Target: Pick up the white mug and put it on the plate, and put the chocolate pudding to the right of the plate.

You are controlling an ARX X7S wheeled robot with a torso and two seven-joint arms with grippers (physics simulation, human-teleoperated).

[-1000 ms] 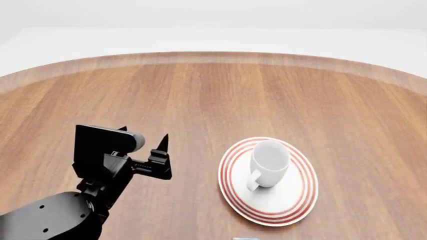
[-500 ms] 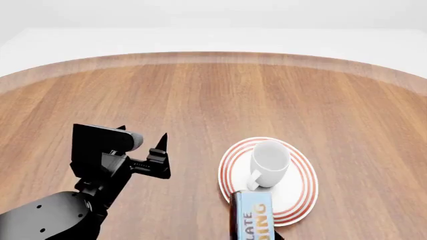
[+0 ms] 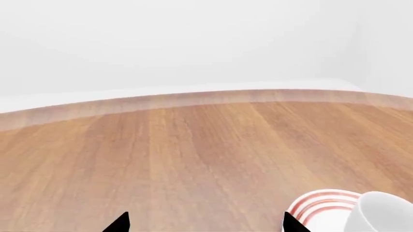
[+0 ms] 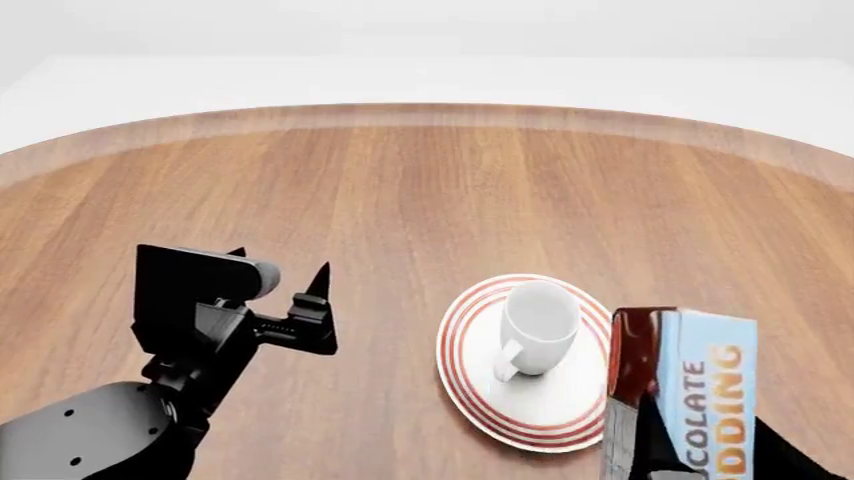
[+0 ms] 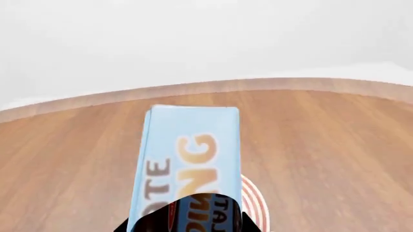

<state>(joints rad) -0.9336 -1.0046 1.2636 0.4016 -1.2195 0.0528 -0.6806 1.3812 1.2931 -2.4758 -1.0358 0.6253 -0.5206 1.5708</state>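
Note:
The white mug (image 4: 538,325) stands upright on the red-ringed plate (image 4: 547,405), its handle toward me. The left wrist view catches both the mug (image 3: 380,212) and the plate (image 3: 319,203) at its edge. The chocolate pudding (image 4: 694,385) is held upright just right of the plate, covering the plate's right rim in the head view. My right gripper (image 5: 187,220) is shut on the lower part of the box (image 5: 190,159). I cannot tell whether the box touches the table. My left gripper (image 4: 283,268) hangs open and empty left of the plate, its fingertips wide apart (image 3: 205,224).
The round wooden table (image 4: 400,200) has its curved far edge (image 4: 427,112) against a plain white background. Bare wood lies to the right of and behind the plate.
The pudding box, held in my right gripper, came up into view in front of the plate and has swung to the plate's right side. My left arm drifted slightly left.

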